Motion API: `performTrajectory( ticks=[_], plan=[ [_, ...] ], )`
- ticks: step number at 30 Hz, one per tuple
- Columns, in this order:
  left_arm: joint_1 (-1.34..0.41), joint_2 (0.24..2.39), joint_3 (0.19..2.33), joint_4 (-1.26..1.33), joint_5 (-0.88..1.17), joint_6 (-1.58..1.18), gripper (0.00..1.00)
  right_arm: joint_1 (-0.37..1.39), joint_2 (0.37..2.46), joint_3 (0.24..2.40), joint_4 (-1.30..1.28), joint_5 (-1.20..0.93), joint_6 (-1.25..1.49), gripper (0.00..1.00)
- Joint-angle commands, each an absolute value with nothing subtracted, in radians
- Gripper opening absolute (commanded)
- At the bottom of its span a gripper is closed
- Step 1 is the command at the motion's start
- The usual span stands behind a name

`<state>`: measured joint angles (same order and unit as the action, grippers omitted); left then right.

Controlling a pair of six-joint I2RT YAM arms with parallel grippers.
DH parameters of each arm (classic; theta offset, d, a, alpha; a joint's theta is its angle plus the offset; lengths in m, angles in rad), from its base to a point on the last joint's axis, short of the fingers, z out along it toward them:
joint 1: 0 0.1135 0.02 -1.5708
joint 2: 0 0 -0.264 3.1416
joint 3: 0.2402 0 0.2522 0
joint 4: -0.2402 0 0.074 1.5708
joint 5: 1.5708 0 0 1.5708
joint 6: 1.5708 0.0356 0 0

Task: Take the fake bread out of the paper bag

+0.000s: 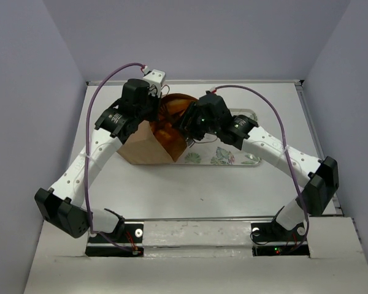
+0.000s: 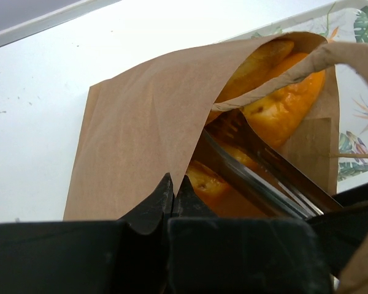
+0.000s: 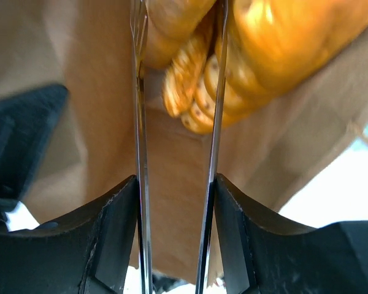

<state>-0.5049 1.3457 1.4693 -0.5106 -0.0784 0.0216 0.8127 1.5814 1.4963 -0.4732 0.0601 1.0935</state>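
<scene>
Resting on the table (image 1: 202, 190) with its mouth toward the tray (image 1: 236, 158), the bag (image 1: 144, 147) holds all the bread (image 2: 285, 107) in view. None shows outside it, so the whole removal looks left to do. The left gripper (image 2: 172, 187) is pinched closed on the bag's upper rim, keeping the mouth lifted. The right gripper (image 3: 179, 37) reaches inside, its thin fingers (image 3: 139, 122) either side of a slim loaf (image 3: 183, 92). Whether they press it I cannot tell.
</scene>
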Motion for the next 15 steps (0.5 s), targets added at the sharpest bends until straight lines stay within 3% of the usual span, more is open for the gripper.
performTrajectory(
  ticks=[1,9,12,13,15],
  plan=[
    [-0.515,1.270,1.468,-0.434,-0.015,0.006,0.00,0.805,1.611,1.583,-0.354,0.124,1.054,0.55],
    [-0.515,1.256,1.448,-0.436,0.038,0.017,0.00,0.784,1.657,1.595,-0.324,0.152,1.061,0.52],
    [-0.515,1.256,1.454,-0.439,0.034,0.017,0.00,0.775,1.652,1.565,-0.299,0.166,1.060,0.35],
    [-0.515,1.256,1.453,-0.437,0.025,0.018,0.00,0.775,1.654,1.569,-0.298,0.167,1.027,0.25],
    [-0.515,1.256,1.442,-0.434,0.011,0.018,0.00,0.775,1.655,1.598,-0.298,0.158,0.990,0.17]
  ],
)
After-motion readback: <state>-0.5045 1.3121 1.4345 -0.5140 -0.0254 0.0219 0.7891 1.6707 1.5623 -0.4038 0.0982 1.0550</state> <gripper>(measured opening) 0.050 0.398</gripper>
